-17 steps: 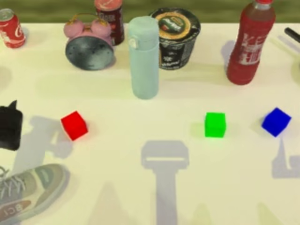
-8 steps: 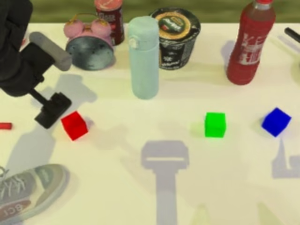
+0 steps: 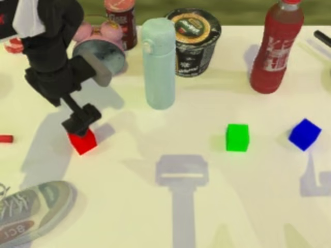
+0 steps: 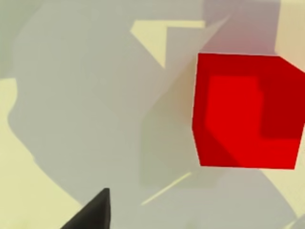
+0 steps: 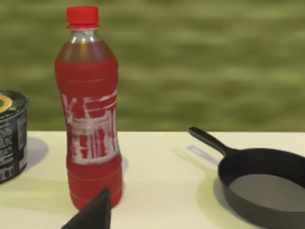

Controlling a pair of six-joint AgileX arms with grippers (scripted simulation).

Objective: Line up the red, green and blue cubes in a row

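Note:
The red cube [image 3: 83, 141] lies on the table at the left, and it shows in the right part of the left wrist view as a red cube [image 4: 248, 110]. My left gripper [image 3: 81, 122] hangs open right over the cube's far edge, with nothing between its fingers; one dark fingertip [image 4: 95, 212] shows in the wrist view, apart from the cube. The green cube [image 3: 237, 137] sits right of centre and the blue cube [image 3: 304, 134] near the right edge, roughly level with the red one. My right arm is out of the top view; one fingertip [image 5: 97, 210] shows, the gripper open and parked.
Along the back stand a pink alarm clock [image 3: 98, 56], a soda can [image 3: 120, 15], a pale green flask [image 3: 159, 62], a noodle cup [image 3: 194, 40] and a red drink bottle [image 3: 274, 46]. A shoe [image 3: 32, 212] and a thin red bar [image 3: 5, 138] lie at the left; a black pan [image 5: 267, 186] lies at the far right.
My left arm has swung in from the left edge towards the right, and its gripper has come down over the red cube. The cubes have not moved.

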